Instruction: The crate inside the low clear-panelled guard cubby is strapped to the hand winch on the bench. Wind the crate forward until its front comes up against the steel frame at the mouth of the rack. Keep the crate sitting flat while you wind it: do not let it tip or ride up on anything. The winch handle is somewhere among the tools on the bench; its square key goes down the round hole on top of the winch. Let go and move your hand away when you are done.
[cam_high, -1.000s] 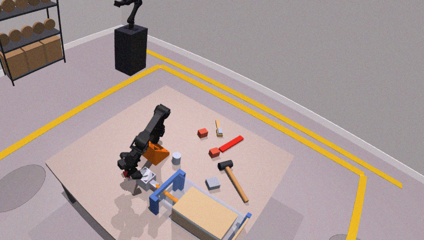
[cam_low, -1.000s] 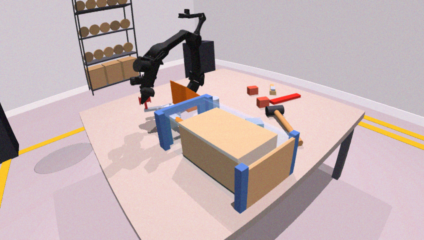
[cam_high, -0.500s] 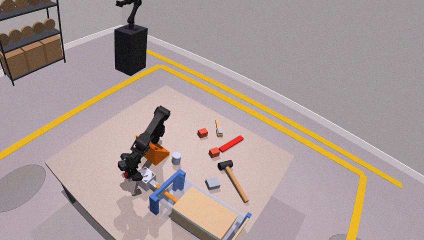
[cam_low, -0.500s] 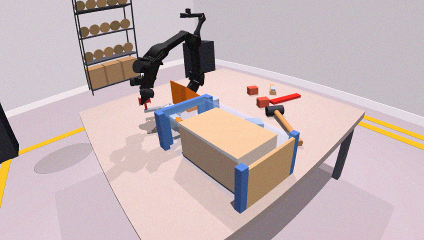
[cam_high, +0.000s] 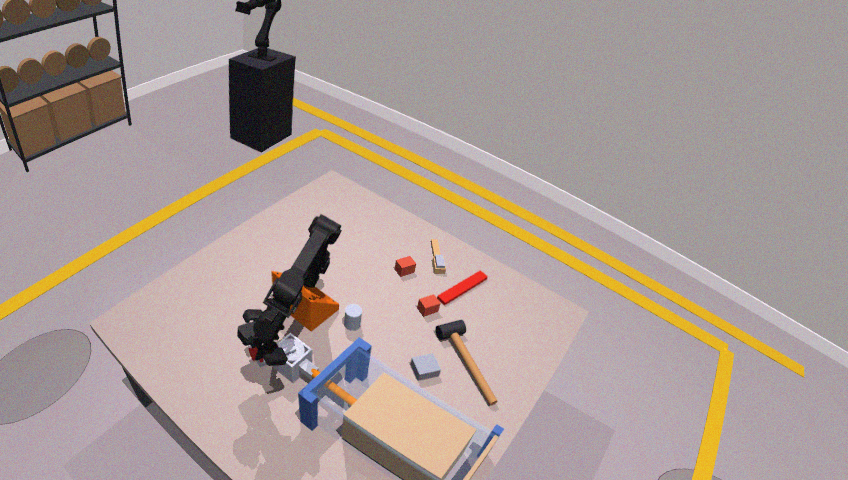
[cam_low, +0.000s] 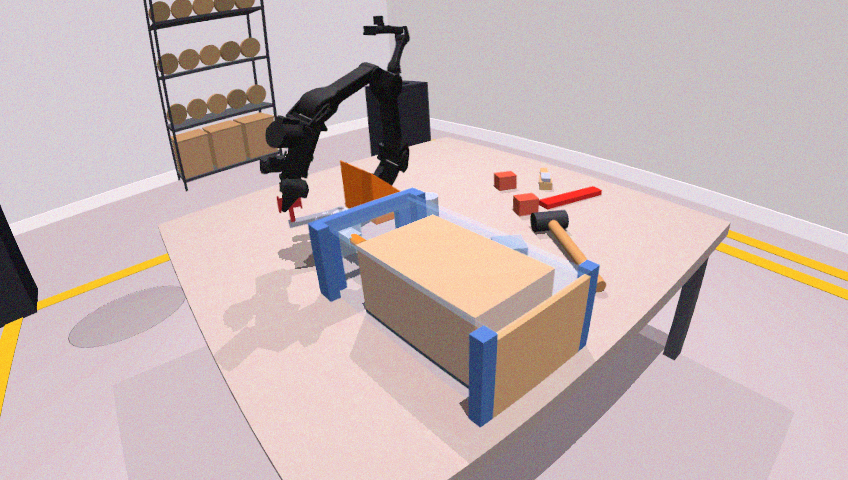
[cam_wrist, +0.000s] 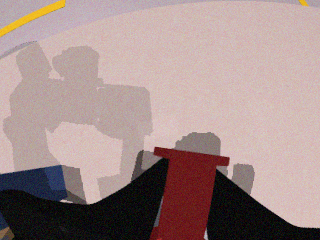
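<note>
The gripper (cam_high: 263, 356) (cam_low: 289, 201) (cam_wrist: 186, 167) is closed down to a narrow gap around the red grip of the winch handle (cam_high: 254, 354) (cam_low: 297, 219) (cam_wrist: 190, 200), presumably because cranking from that upright grip, out at the arm's end, gives leverage. The handle's pale arm reaches over the winch (cam_high: 303, 359), so its key is probably seated in the top hole. From there the orange strap (cam_high: 340, 392) (cam_low: 357, 239) runs beneath the blue steel frame (cam_high: 331, 369) (cam_low: 366, 205) to the crate (cam_high: 410, 422) (cam_low: 458, 264), which sits inside the guard cubby (cam_high: 498, 430) (cam_low: 482, 374), looking flat and with a gap before the frame. More winding seems needed, kept level and slow lest the front ride up. The key and hole cannot be made out; the frame hides much of the winch in the exterior view, the crate's underside is hard to judge, and the wrist view cuts off the handle below its grip.
</note>
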